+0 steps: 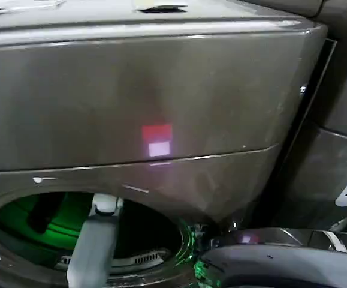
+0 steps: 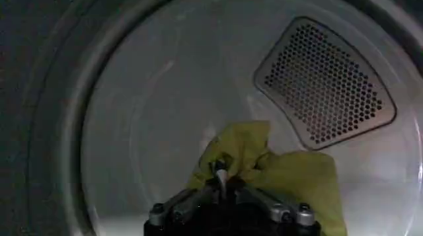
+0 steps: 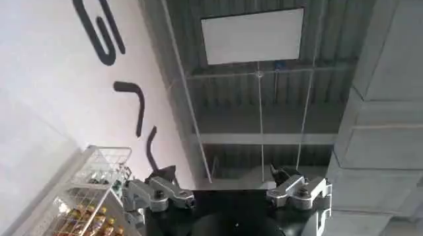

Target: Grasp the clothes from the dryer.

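Yellow-green clothes (image 2: 291, 181) bunched in left claw (image 2: 221, 181)

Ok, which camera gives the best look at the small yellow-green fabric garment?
The left wrist view: the yellow-green fabric garment lies bunched in the drum with the left gripper shut on it. The head view has the left arm reaching into the dark dryer.

The clothes (image 2: 284, 171) lie inside the dryer (image 1: 131, 108), before its perforated panel (image 2: 324, 82).
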Robot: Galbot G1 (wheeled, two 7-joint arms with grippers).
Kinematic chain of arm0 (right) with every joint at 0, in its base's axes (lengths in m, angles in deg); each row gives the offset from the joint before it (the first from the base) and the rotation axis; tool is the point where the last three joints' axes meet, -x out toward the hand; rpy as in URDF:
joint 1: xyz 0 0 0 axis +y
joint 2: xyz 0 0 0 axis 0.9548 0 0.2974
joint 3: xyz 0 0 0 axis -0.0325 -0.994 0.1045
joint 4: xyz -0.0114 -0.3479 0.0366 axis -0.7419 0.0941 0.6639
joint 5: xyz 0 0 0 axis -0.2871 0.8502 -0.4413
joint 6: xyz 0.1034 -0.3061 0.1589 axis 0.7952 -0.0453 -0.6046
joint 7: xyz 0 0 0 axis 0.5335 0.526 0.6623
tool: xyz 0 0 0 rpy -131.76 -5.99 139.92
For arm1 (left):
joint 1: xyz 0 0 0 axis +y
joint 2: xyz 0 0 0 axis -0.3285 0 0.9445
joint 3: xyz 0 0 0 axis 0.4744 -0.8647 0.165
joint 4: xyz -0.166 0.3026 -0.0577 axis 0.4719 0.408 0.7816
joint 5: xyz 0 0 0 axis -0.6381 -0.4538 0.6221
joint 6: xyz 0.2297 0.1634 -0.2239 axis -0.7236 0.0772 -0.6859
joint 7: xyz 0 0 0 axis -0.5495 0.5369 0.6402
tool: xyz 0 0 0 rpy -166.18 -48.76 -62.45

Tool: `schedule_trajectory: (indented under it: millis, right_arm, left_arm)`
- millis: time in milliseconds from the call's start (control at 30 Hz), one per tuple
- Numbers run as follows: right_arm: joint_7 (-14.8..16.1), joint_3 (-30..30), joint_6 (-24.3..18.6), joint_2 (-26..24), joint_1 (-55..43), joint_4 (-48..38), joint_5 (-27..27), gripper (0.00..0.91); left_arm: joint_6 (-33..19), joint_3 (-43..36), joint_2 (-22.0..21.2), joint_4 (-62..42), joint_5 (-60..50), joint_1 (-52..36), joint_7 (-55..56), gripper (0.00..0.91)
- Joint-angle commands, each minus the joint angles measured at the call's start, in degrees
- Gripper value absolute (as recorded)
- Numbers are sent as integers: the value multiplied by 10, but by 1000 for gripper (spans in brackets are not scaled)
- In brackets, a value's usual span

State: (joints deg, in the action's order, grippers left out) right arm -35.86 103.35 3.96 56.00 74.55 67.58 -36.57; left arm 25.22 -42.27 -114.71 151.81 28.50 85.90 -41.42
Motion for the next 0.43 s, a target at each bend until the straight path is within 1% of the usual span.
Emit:
schedule_trajectory:
  millis: [33,200,433]
  right_arm:
    - [1,6,4,1,2,-1,6,907]
    - [-1,5,10,1,-1,0,7,907]
    - [-3,13,12,5,5,-3,9,907]
  left_arm:
    - [8,3,-1,9,1,4,13,0]
    - [10,3,5,16,4,6,12,0]
    - [10,-3,2,15,4,0,10,0]
